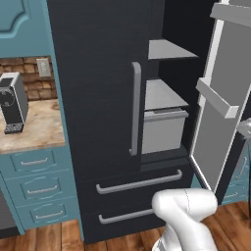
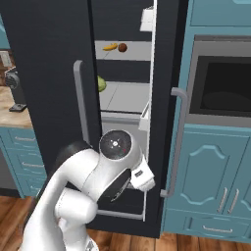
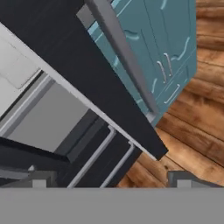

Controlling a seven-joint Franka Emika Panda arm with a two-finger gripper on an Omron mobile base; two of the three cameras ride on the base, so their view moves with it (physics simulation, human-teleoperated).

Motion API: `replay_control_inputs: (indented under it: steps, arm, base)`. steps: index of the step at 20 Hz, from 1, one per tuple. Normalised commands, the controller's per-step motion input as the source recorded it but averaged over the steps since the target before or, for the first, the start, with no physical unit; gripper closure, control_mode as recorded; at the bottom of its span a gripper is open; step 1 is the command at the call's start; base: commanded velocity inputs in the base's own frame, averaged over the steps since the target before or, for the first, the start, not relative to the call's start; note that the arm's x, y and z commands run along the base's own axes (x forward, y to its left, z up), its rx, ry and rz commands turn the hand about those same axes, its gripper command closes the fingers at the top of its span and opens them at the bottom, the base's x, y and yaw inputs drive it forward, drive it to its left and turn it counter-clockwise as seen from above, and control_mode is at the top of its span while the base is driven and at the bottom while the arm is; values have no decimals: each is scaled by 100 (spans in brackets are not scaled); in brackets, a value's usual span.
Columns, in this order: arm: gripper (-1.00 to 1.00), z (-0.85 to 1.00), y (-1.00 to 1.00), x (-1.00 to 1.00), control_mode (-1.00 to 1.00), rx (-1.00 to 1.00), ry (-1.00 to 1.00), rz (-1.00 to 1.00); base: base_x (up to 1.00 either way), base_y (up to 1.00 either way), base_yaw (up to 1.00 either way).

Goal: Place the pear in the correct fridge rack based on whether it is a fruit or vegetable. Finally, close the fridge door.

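Banana (image 2: 110, 47), coffee machine (image 1: 12, 103), oven (image 2: 220, 81)

A home kitchen: a dark fridge (image 1: 98, 98) with its door (image 1: 223, 98) open stands among teal cabinets (image 2: 215, 171), with a built-in oven (image 2: 223, 81), a stone-look counter (image 1: 29, 125) holding a coffee machine (image 1: 12, 103), a brick backsplash (image 1: 27, 68) and plank floor (image 3: 197, 131).

Open dark fridge door (image 3: 87, 83) w/ grey handle (image 3: 124, 57), teal cabinets (image 3: 162, 48) & wood floor (image 3: 197, 131) behind.
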Motion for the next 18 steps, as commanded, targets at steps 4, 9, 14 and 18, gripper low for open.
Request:
replay_control_inputs:
  steps: [4, 9, 14, 18]
  arm:
    - [-100, -6, -100, 0, -100, 20, -3, -10]
    - [-100, -23, -87, 12, -100, 13, -4, -4]
    - [-100, -22, -55, 46, -100, 8, 0, 0]
    - [-100, -35, -52, 42, -100, 5, 0, 3]
  base:
    - [0, 0, 0]
    - [0, 0, 0]
    - [0, 0, 0]
    - [0, 0, 0]
